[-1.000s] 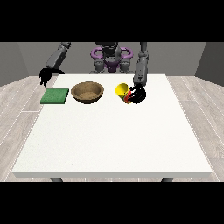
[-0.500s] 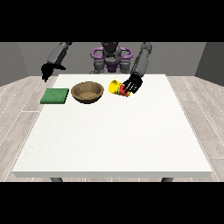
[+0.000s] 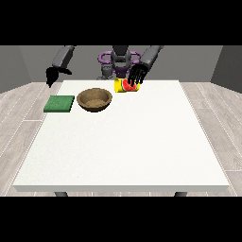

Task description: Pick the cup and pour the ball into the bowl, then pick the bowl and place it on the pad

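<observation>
A yellow cup with a red pattern (image 3: 125, 86) is held off the table, tipped on its side with its mouth towards the view's left. The hand at the view's right (image 3: 138, 74) is curled over the cup from above. The brown wooden bowl (image 3: 95, 99) stands on the table to the left of the cup and a little nearer the camera. A green pad (image 3: 59, 103) lies left of the bowl. The hand at the view's left (image 3: 52, 75) hangs in the air beyond the pad with relaxed fingers and holds nothing. The ball is not visible.
The white table (image 3: 127, 146) stretches wide towards the camera. The robot's body (image 3: 120, 61) stands behind the far edge. Grey wooden floor surrounds the table.
The hand at the view's right has lifted the cup and carried it leftward towards the bowl, tipping it over. The other hand has stayed about where it was.
</observation>
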Tool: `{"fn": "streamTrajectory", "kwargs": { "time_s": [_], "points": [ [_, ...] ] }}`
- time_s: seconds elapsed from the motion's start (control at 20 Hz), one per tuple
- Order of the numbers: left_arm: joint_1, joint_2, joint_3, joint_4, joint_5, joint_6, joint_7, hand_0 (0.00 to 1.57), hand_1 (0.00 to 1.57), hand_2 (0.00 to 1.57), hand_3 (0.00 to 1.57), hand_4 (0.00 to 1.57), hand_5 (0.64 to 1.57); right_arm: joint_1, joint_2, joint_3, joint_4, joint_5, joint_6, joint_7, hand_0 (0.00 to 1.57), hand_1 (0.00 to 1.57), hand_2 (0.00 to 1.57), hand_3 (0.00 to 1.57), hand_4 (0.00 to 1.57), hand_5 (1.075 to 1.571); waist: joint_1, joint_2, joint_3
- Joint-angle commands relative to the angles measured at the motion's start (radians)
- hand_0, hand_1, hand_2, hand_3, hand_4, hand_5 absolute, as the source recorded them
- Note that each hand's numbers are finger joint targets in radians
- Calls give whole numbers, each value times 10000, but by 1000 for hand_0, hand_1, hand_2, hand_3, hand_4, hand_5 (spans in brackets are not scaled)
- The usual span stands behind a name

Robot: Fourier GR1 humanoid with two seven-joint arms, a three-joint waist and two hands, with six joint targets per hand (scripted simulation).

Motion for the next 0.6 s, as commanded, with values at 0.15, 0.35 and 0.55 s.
{"fn": "streamTrajectory", "kwargs": {
  "time_s": [0.15,0.35,0.55],
  "points": [
    [-735,-1126,-1307,-368,-1657,-2591,1618,921,921,1571,1476,902,1539,772,-92,-244,843,-53,107,-460,0,0,266,283,406,1542,721,-884,-20],
    [-1446,-1269,-1660,-757,-2422,-3243,2158,225,225,1571,1444,872,1529,172,-799,-617,1034,-337,429,-402,0,0,239,390,404,1540,935,-318,-21],
    [-1024,-1278,-2597,-1433,-3197,-3852,2086,0,0,1571,1569,576,1521,840,-773,-546,1351,-129,402,-1145,0,0,263,320,395,1536,1407,-528,-19]
  ]
}}
